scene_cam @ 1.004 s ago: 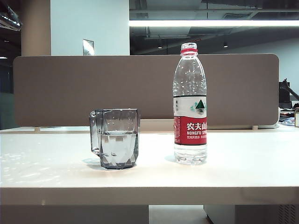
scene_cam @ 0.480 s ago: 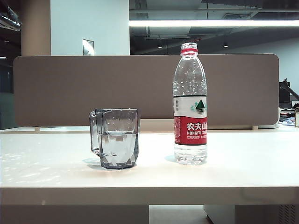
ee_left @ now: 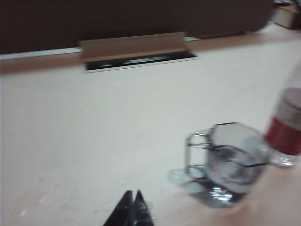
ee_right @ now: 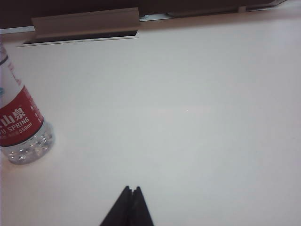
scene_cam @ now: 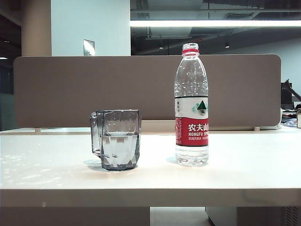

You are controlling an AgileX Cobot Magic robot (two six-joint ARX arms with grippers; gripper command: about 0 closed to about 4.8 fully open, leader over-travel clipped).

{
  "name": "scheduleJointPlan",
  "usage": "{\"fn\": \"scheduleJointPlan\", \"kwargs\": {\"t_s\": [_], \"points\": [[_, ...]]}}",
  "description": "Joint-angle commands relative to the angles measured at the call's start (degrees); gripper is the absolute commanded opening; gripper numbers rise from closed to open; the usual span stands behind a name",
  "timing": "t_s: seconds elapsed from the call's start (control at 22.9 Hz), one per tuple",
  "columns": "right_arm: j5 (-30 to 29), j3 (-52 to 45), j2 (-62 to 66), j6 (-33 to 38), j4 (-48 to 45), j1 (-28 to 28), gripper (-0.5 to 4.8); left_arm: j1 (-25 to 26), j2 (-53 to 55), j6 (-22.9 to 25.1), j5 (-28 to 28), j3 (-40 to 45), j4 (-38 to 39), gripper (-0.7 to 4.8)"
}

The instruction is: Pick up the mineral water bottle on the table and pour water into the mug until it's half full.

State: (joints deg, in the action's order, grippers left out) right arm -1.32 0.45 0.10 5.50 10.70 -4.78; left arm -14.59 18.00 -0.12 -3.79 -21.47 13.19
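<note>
The mineral water bottle (scene_cam: 191, 108) stands upright on the table (scene_cam: 235, 176), right of the middle, with a red neck ring and a red-and-white label. Left of it stands the smoky-grey faceted mug (scene_cam: 120, 141), handle to the left, holding water (scene_cam: 119, 147) to about half its height. Neither gripper shows in the exterior view. In the blurred left wrist view my left gripper (ee_left: 133, 194) is shut and empty, short of the mug (ee_left: 230, 165) and the bottle (ee_left: 288, 127). My right gripper (ee_right: 131, 189) is shut and empty over bare table, well apart from the bottle (ee_right: 21, 123).
A brown partition panel (scene_cam: 70, 89) runs along the back of the table. A cable slot with a raised flap (ee_left: 136, 56) lies in the tabletop before it, the same cable slot (ee_right: 80, 30) showing in the right wrist view. A small box (ee_left: 287, 14) sits far off.
A dark piece of the arm at the top left edge of the exterior view has gone out of sight. Bottle, mug and water level are unchanged.
</note>
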Motion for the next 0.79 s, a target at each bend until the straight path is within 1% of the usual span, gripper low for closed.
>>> {"fn": "scheduleJointPlan", "kwargs": {"t_s": [0.04, 0.13, 0.31, 0.48, 0.66, 0.79], "points": [[0.1, -0.4, 0.0, -0.2, -0.4, 0.0, -0.05, 5.1, -3.7, -2.2, -2.6, 5.7, -6.8, -0.05], [0.1, -0.4, 0.0, -0.2, -0.4, 0.0, -0.05, 8.9, -7.7, -2.3, -2.7, 10.9, -9.2, -0.05], [0.1, -0.4, 0.0, -0.2, -0.4, 0.0, -0.05, 12.0, -12.1, -4.3, -2.9, 15.9, -9.4, -0.05], [0.1, -0.4, 0.0, -0.2, -0.4, 0.0, -0.05, 13.4, -15.0, -4.6, -2.9, 18.7, -8.8, -0.05], [0.1, -0.4, 0.0, -0.2, -0.4, 0.0, -0.05, 13.5, -17.2, -4.4, -2.2, 20.9, -8.1, -0.05], [0.1, -0.4, 0.0, -0.2, -0.4, 0.0, -0.05, 13.5, -17.6, -3.3, -1.2, 21.0, -4.0, -0.05]]}}
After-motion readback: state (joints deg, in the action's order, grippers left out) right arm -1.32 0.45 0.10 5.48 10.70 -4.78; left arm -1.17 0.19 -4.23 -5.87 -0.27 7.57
